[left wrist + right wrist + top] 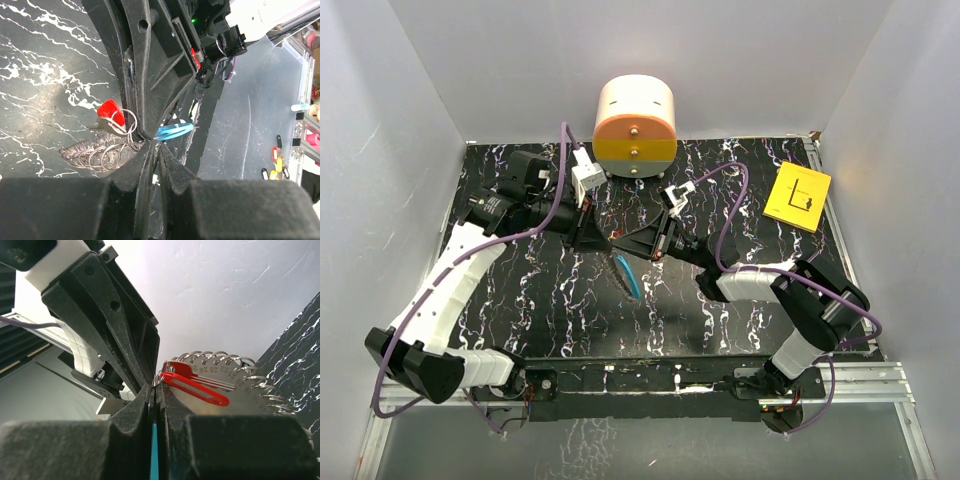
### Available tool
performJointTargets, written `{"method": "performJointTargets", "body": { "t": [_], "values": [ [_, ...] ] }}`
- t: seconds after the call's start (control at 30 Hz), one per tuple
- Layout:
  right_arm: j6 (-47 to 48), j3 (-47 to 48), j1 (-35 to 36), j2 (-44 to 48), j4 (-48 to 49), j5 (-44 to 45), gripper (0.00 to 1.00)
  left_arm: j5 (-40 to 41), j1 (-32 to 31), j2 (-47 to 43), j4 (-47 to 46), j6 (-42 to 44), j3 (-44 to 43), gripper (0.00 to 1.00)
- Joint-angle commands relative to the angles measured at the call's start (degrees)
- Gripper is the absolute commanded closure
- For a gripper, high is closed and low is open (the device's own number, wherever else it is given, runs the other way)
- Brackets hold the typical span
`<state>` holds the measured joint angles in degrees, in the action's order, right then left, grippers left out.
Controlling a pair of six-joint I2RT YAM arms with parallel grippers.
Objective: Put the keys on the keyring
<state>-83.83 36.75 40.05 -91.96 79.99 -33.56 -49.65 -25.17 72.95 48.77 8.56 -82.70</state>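
Observation:
Both grippers meet tip to tip above the middle of the dark marbled table [740, 330]. The keyring [632, 278] hangs between them. Its blue band [172, 131] runs into my right gripper [155, 387], which is shut on it, and a teal strip shows between the fingers. The ribbed coil [95, 152] of wire loops fans out toward the near edge. A red key [200, 385] hangs by a small wire ring right at the pinch point, lying against the coil's numbered metal plate [245, 390]. My left gripper [155, 147] is closed to a thin slit where coil and band meet.
An orange-and-white drum [635, 125] stands at the back centre, just behind the grippers. A yellow card [798, 196] lies at the back right. White walls close in the table on three sides, and a metal rail [720, 380] runs along the near edge.

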Motion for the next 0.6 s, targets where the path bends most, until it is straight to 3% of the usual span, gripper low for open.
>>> {"method": "performJointTargets", "body": {
  "t": [0.0, 0.57],
  "values": [
    [1.7, 3.0, -0.2, 3.3, 20.3, -0.2, 0.92, -1.9, 0.4, 1.4, 3.1, 1.8, -0.6, 0.91],
    [6.6, 4.6, -0.1, 7.9, 9.4, -8.9, 0.92, -6.3, 0.6, 5.1, 10.2, 8.2, -6.5, 0.91]
  ]
}}
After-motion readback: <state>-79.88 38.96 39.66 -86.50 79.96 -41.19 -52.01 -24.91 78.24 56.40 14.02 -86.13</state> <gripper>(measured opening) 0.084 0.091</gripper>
